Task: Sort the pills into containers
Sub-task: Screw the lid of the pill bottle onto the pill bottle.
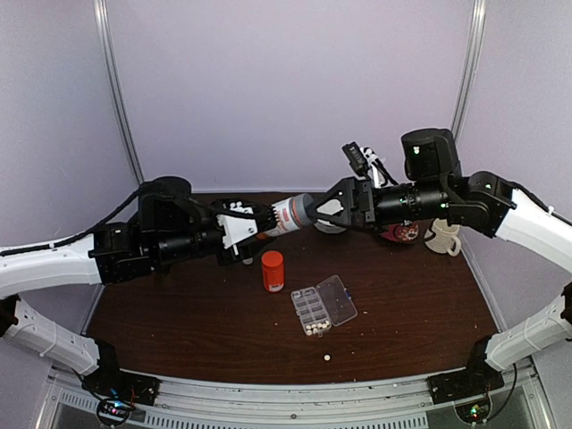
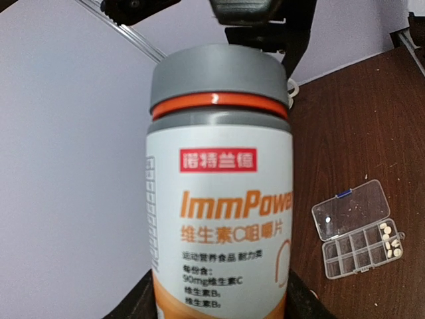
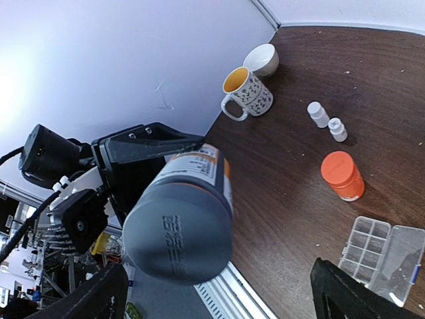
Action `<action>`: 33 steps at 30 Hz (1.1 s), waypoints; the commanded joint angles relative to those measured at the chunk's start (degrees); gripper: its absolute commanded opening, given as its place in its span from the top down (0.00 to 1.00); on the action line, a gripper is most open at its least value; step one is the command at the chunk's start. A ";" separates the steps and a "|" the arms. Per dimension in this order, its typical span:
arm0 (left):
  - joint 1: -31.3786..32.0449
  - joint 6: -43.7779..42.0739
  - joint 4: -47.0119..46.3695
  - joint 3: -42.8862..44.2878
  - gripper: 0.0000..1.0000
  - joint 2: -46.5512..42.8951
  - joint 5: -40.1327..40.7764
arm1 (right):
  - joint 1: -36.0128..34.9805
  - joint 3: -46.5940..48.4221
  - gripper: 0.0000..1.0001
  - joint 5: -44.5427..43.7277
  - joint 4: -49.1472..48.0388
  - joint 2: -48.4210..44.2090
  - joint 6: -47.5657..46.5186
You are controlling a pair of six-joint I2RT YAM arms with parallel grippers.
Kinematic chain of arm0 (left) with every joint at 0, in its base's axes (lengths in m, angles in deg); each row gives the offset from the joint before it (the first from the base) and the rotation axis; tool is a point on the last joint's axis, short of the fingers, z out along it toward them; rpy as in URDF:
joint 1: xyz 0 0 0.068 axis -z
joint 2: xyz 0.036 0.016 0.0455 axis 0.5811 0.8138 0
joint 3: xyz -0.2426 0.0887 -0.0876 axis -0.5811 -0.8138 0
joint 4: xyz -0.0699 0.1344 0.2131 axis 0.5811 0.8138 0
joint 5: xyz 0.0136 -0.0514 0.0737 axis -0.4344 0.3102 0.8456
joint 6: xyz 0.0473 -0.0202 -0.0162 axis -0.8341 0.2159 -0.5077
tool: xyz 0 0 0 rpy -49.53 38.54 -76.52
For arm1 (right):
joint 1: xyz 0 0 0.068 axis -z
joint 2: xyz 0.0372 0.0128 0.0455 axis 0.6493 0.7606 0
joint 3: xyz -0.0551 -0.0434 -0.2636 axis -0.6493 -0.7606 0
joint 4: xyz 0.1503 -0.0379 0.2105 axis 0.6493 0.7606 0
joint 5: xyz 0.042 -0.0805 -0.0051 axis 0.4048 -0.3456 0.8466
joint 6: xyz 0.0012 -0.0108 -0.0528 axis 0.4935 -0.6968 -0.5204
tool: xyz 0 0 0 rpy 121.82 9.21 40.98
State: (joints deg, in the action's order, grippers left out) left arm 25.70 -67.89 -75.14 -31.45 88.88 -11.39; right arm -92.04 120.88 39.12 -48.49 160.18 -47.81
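- the left arm [image 1: 170, 234] carries the grey-capped bottle [image 1: 284, 217] level above the tabletop [image 1: 179, 313]. the left jaws are closed on its lower body, which leaves the grey cap [image 2: 219, 80] free and pointed at the other arm.
- the right arm [image 1: 429, 198] faces that cap head-on. the right jaws stand wide, one on each side of it and clear of it in the wrist view, so the cap is lined up for a twist but not gripped.
- the organizer box [image 1: 322, 306] lies on the tabletop below the bottle with its lid [image 2: 350, 209] swung flat, likely so pills can be tipped straight into the bare cells.
- pills [image 2: 392, 242] sit in the end cells only, and one loose pill [image 1: 326, 357] lies on the tabletop nearer the arm bases.
- the orange bottle [image 1: 273, 270] stands upright near the box, capped.
- my guess: uncapping comes first, so the sorting has hardly begun.
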 commanded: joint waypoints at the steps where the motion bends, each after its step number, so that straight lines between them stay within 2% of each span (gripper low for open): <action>1: 0.20 2.81 -4.79 -0.67 1.00 -0.48 -0.32 | 2.81 -0.17 0.00 -0.72 2.88 -5.39 -5.44; 3: 0.17 3.91 -4.87 -1.16 1.00 -0.78 -1.22 | 3.33 0.80 0.00 -1.32 5.33 -5.87 -8.28; 6: 0.20 6.09 -5.22 -1.96 1.00 -1.42 -2.90 | 2.68 5.39 0.00 -3.16 12.34 -5.06 -17.25; 9: 0.20 10.36 -4.56 -1.87 1.00 -2.10 -5.99 | 1.33 8.33 0.00 -12.92 17.29 -4.97 -23.98; 12: 0.13 17.21 -2.92 -0.41 1.00 -1.45 -13.76 | 0.84 8.70 0.00 -16.08 17.87 -4.31 -31.22; 16: -0.22 24.61 -1.55 1.18 1.00 0.21 -21.44 | 0.75 3.43 0.00 -10.32 11.65 -6.57 -41.08; 20: -2.33 29.68 -2.33 -1.16 1.00 -0.96 -29.38 | 0.68 3.55 0.00 -4.90 11.51 -6.40 -50.21; 23: -2.88 30.05 -1.60 -1.53 1.00 -1.88 -32.87 | 0.66 3.76 0.03 3.58 12.25 -6.00 -56.93; 27: -2.90 28.59 4.04 -0.04 1.00 -1.38 -34.08 | 0.13 6.09 0.08 11.99 16.26 -4.68 -64.30; 33: -2.97 27.24 6.88 1.73 1.00 -0.19 -35.68 | -2.50 7.92 0.11 10.00 17.64 -2.70 -70.27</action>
State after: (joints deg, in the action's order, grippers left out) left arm 22.95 -40.38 -68.45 -32.39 88.34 -44.00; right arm -93.09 126.61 47.43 -32.21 156.46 -111.50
